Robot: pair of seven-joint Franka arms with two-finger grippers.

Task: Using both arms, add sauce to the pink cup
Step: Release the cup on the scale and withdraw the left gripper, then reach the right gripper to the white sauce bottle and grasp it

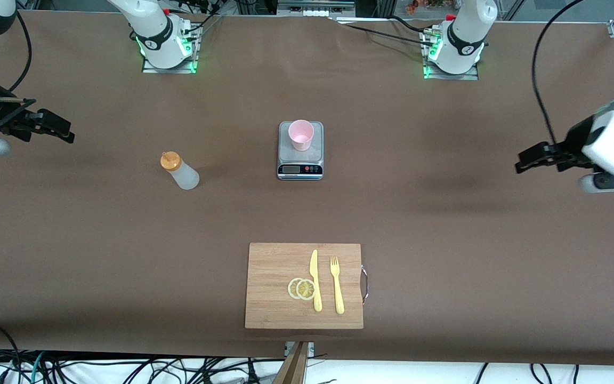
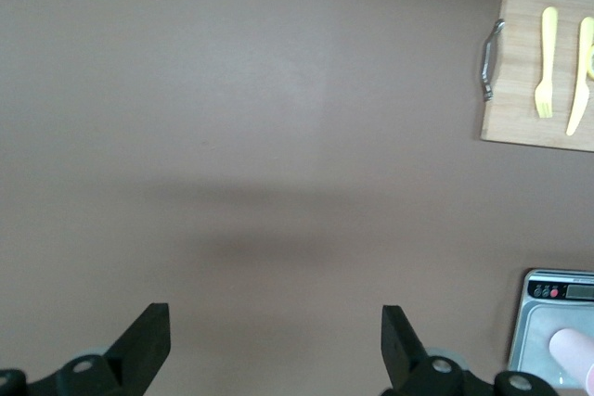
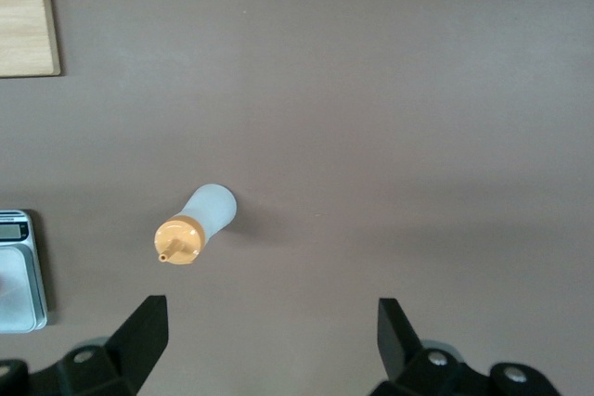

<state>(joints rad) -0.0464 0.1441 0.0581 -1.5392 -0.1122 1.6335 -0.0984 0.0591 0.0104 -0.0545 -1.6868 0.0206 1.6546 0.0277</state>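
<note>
The translucent whitish squeeze bottle with an orange nozzle cap (image 1: 180, 170) is seen left of centre in the frame, apparently upright. The pale pink plastic cup (image 1: 301, 134) is placed on a grey scale (image 1: 300, 160), centre frame. The right gripper (image 1: 54, 127), at the left edge, and the left gripper (image 1: 536, 160), at the right edge, are spread wide, nothing being held.

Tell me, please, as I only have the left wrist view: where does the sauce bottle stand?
Observer: The sauce bottle stands upright toward the right arm's end of the table, beside the scale.
Operator: Thank you. Is either arm holding it?
Observer: No; the right gripper hangs open over the table's edge, apart from it.
Operator: And what lies beside the knife on the board?
Observer: Two lemon slices, touching the knife.
</note>
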